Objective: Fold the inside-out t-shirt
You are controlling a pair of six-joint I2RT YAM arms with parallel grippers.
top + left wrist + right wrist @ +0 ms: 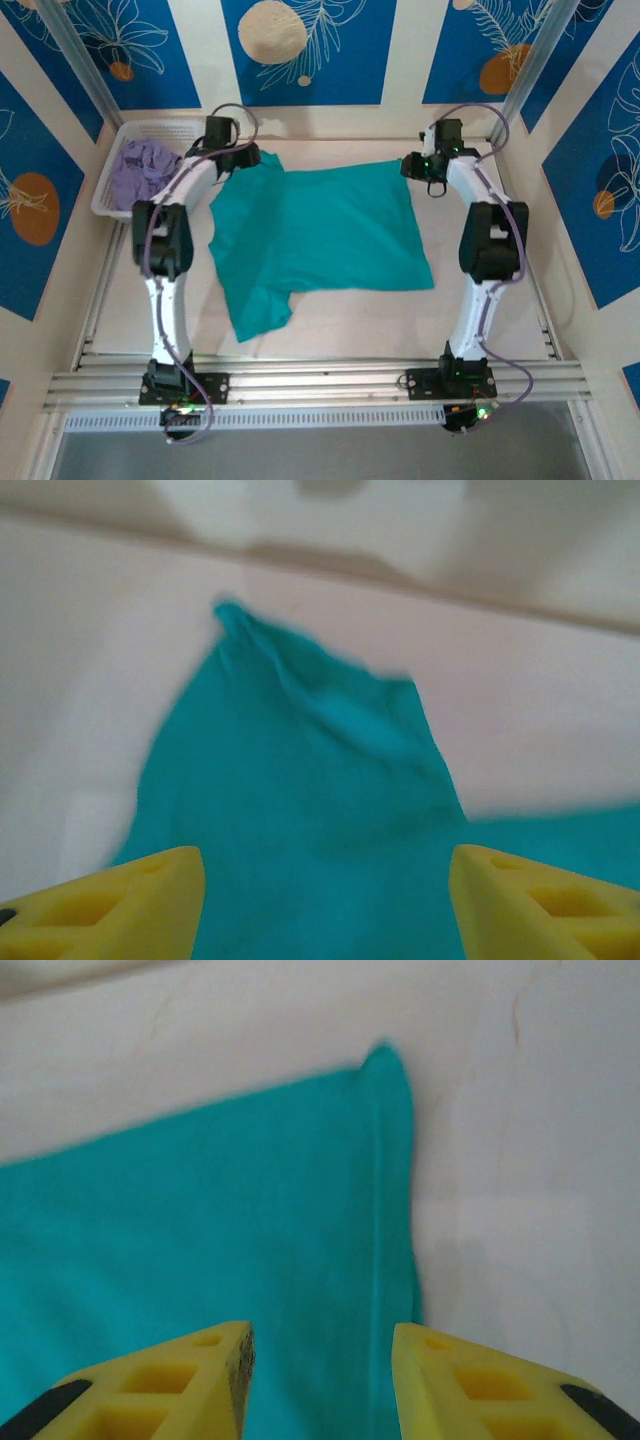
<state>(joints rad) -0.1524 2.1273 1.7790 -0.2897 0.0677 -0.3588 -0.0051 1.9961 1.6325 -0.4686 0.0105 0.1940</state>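
The teal inside-out t-shirt point(320, 235) lies spread flat on the pale table, with one sleeve trailing toward the near left. My left gripper point(240, 158) hovers over the shirt's far left corner. In the left wrist view this gripper point(325, 900) is open, its yellow fingers point(120, 905) wide apart over the rumpled teal cloth point(310, 810), holding nothing. My right gripper point(415, 168) is at the far right corner. In the right wrist view it point(322, 1380) stands open above the hemmed edge point(385, 1230), with the cloth lying free between the fingertips point(480, 1385).
A white basket point(112, 190) at the far left holds a lavender garment point(145, 160). Metal rails point(320, 380) run along the near edge by the arm bases. Upright frame posts point(85, 65) stand at the back corners.
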